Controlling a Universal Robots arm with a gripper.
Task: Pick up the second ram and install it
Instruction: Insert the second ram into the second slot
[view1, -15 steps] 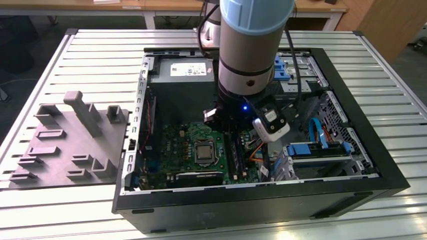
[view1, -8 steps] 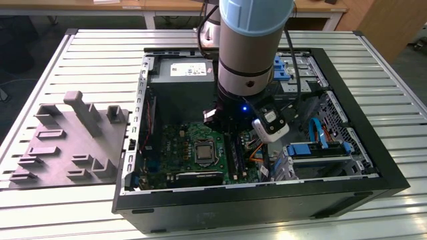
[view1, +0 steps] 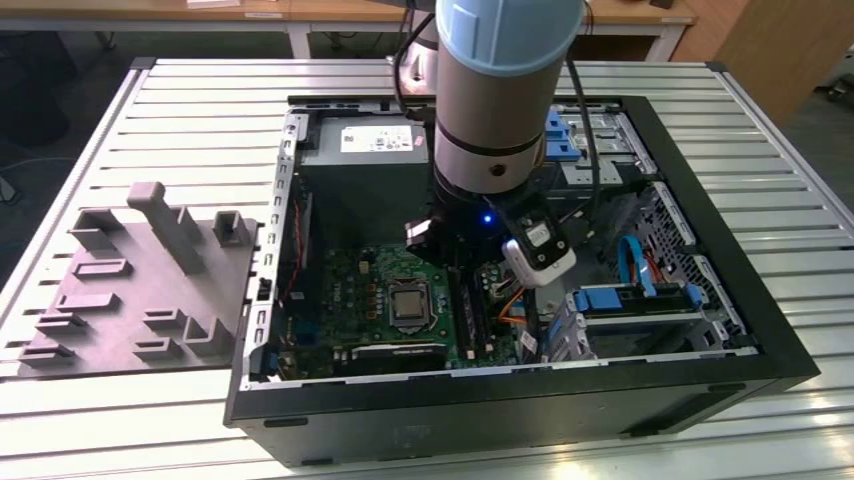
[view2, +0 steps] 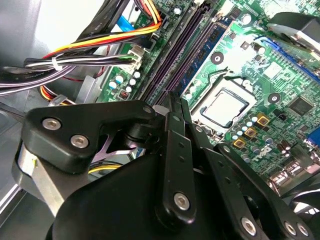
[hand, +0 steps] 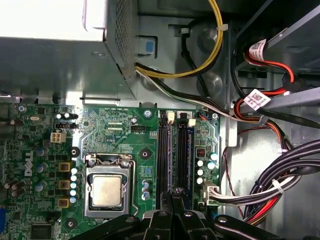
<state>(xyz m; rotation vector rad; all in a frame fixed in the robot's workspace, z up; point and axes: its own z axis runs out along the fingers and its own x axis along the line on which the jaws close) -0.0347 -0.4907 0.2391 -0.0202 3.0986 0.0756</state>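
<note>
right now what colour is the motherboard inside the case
Green, with a silver processor socket in its middle. The motherboard shows best in the first wrist view.

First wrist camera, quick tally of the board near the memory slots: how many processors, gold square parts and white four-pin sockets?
Processor: 1
Gold square parts: 3
White four-pin socket: 1
Total: 5

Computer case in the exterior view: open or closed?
Open. The computer case has no panel over its upward side, and the motherboard inside is in plain sight.
</note>
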